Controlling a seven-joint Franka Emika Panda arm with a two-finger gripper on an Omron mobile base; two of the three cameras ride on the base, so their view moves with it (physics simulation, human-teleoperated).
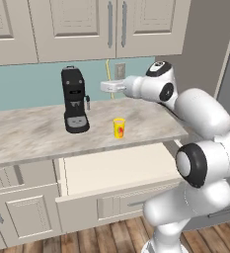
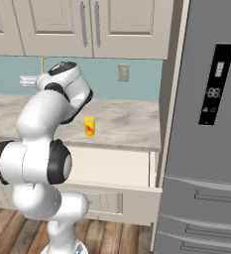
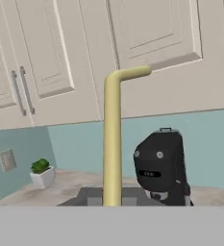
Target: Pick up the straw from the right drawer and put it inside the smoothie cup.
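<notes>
The straw (image 3: 112, 144) stands upright in my gripper (image 3: 112, 198), its bent top pointing right in the hand view. From the left base view the gripper (image 1: 106, 87) hangs well above the counter, higher than the smoothie cup (image 1: 118, 128) and a little to its left, and the thin straw (image 1: 107, 71) rises from it. The yellow cup (image 2: 89, 126), red mark on its front, stands upright near the counter's front edge. Below it the right drawer (image 1: 111, 170) is pulled out, its cream interior bare. In the right base view the gripper (image 2: 26, 79) holds the straw (image 2: 41, 64).
A black coffee machine (image 1: 74, 99) stands on the counter (image 1: 32, 133) left of the cup. A small potted plant (image 3: 41, 171) sits by the wall. Upper cabinets (image 1: 87, 24) hang overhead. The grey fridge (image 2: 206, 149) closes off the right side.
</notes>
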